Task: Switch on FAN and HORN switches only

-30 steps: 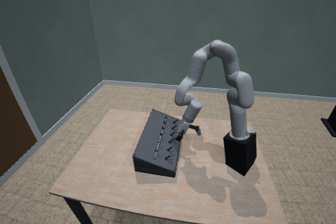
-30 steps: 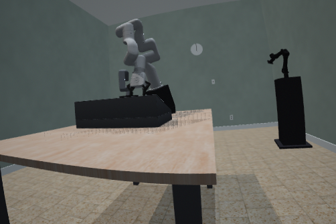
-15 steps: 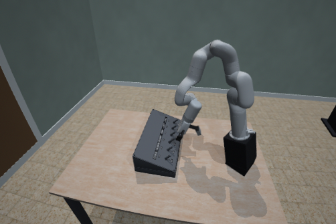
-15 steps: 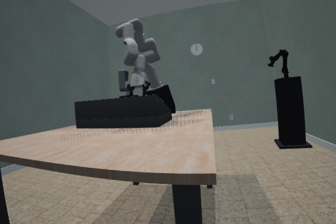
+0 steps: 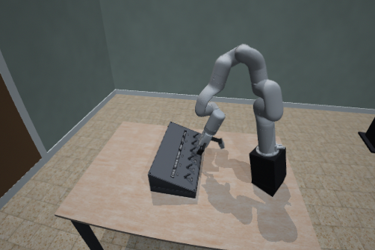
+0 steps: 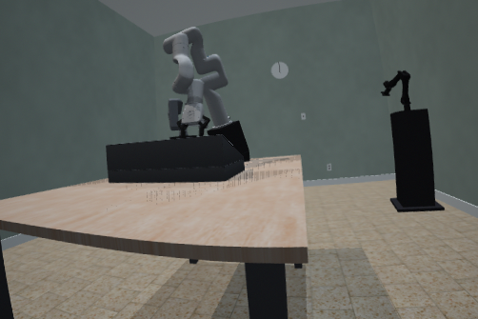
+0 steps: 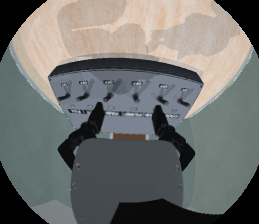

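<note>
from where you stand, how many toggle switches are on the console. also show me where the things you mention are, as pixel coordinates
6. The toggle switches (image 7: 108, 96) stand in one row across the sloped face of the console (image 5: 162, 153) (image 6: 167, 160) (image 7: 129, 125), between its two rows of labels; none seems hidden.

- looks like a lab or test room tbh, arm (image 5: 220, 73) (image 6: 183, 74) bolted by a table (image 5: 123, 204) (image 6: 157, 222)
- second arm on a black pedestal (image 6: 413, 160)
- plain green walls (image 5: 224, 6) (image 6: 238, 50), wall clock (image 6: 279, 70)

From my end the console (image 5: 164, 159) (image 6: 167, 160) (image 7: 131, 125) looked matt dark grey, smooth, prob. plastic or painted metal. Tabletop (image 5: 112, 189) (image 6: 190, 217) (image 7: 39, 30) read as pale wood w/ fine grain. I saw the arm (image 5: 220, 73) (image 6: 183, 69) in smooth lt-grey, semi-gloss finish; its gripper fingers were matt blk. Floor (image 5: 26, 219) (image 6: 343, 241) looked like speckled stone tile; walls (image 5: 187, 17) (image 6: 229, 50) matt, mottled paint.
</note>
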